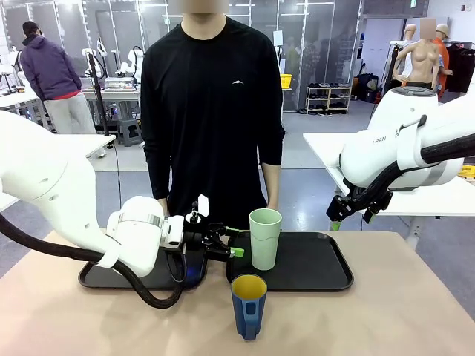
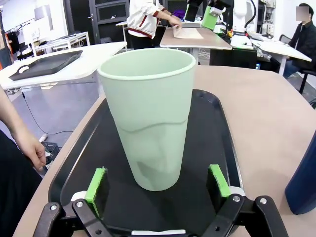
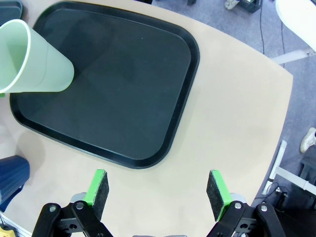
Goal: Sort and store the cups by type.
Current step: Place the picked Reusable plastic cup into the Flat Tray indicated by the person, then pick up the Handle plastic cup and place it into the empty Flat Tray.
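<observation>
The pale mint-green tumbler (image 1: 265, 239) stands upright on the right black tray (image 1: 312, 259). My left gripper (image 1: 226, 250) comes at it from the left, low over the tray. In the left wrist view the tumbler (image 2: 148, 108) fills the middle, its base between the open gripper's (image 2: 157, 174) green pads (image 2: 96, 183), which stand clear of its sides. The dark blue mug (image 1: 249, 304) with yellow inside stands on the table in front of the tray, handle toward the camera. My right gripper (image 1: 338, 215) hangs open high at the right, looking down on the tray (image 3: 148, 98), the tumbler (image 3: 34, 59) and the mug (image 3: 12, 180).
A second black tray (image 1: 96, 279) lies at the left, partly behind my left arm. A person in black stands at the far edge, one hand (image 2: 29, 148) beside the tray. Bare tabletop (image 3: 232, 123) lies right of the tray.
</observation>
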{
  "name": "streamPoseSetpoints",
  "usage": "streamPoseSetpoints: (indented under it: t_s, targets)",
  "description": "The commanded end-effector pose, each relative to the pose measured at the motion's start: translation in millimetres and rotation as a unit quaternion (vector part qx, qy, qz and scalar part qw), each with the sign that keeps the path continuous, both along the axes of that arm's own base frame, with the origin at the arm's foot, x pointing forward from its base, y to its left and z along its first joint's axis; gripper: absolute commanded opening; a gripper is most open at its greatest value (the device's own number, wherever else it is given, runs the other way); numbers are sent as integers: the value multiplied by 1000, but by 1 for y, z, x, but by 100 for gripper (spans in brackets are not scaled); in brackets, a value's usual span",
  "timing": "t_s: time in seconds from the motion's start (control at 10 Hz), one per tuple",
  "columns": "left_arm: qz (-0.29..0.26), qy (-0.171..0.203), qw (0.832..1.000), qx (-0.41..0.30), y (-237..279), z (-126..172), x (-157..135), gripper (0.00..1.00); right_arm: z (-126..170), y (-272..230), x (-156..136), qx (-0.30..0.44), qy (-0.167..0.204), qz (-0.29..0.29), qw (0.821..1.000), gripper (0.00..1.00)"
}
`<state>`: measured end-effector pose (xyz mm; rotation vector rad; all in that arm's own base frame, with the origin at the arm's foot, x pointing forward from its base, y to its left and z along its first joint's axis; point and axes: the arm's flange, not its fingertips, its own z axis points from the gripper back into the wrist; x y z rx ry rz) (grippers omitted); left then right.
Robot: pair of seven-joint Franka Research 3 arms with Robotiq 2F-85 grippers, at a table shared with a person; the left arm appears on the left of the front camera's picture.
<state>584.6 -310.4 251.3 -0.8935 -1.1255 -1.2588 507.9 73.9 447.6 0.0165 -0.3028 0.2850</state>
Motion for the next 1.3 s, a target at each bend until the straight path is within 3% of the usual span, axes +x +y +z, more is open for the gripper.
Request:
streamPoseSetpoints:
  t_s: [0.0, 0.6, 0.9, 1.2]
  targets:
    - [-1, -1, 1000, 0, -3, -2, 3, 100, 0, -1, -1, 3, -5, -1, 1000, 100]
    - [-10, -12, 1000, 17, 7, 10, -5, 100, 0, -1, -1, 3, -5, -1, 1000, 100]
    - [6, -21, 990, 140, 53, 51, -48, 100, 0, -1, -1, 3, -5, -1, 1000, 100]
    - [27, -30, 983, 177, 117, 80, -91, 100, 0, -1, -1, 3, -5, -1, 1000, 100]
